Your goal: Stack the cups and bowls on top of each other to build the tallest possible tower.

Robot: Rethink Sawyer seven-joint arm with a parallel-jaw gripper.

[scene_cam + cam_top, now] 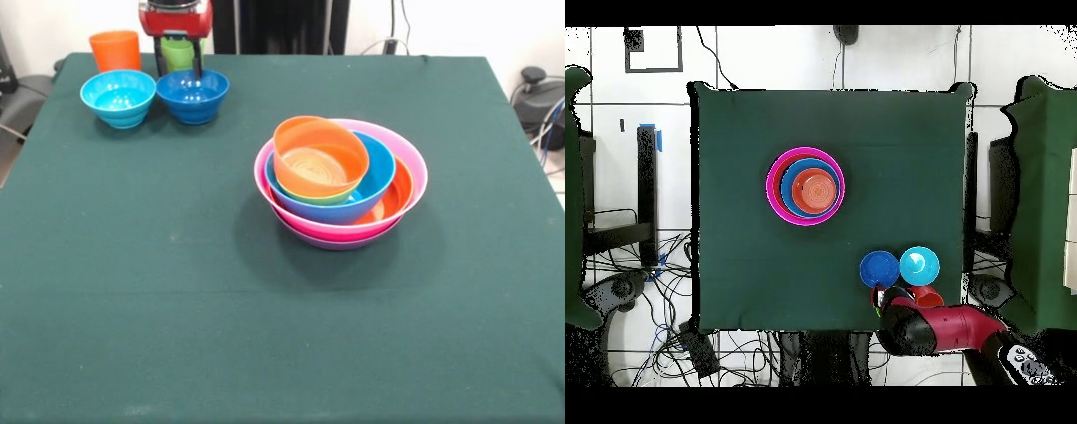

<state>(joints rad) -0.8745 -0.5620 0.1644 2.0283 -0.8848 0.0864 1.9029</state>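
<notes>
The tower (341, 181) stands mid-table: purple and pink bowls (415, 163) at the base, then large orange (402, 190) and blue (380, 172) bowls, a small lime green bowl (331, 199), and a tilted small orange bowl (320, 159) on top. It also shows in the overhead view (806, 187). At the far left, a light blue bowl (118, 97) and a dark blue bowl (192, 95) sit side by side. The orange cup (115, 50) stands behind them. My gripper (179, 69) is down in front of the lime green cup (180, 55), at the rim of the dark blue bowl.
The green cloth table (177, 291) has its far edge just behind the cups. In the overhead view my red arm (950, 328) reaches in over the table edge by the two small bowls (899, 267). Cables lie on the floor around the table.
</notes>
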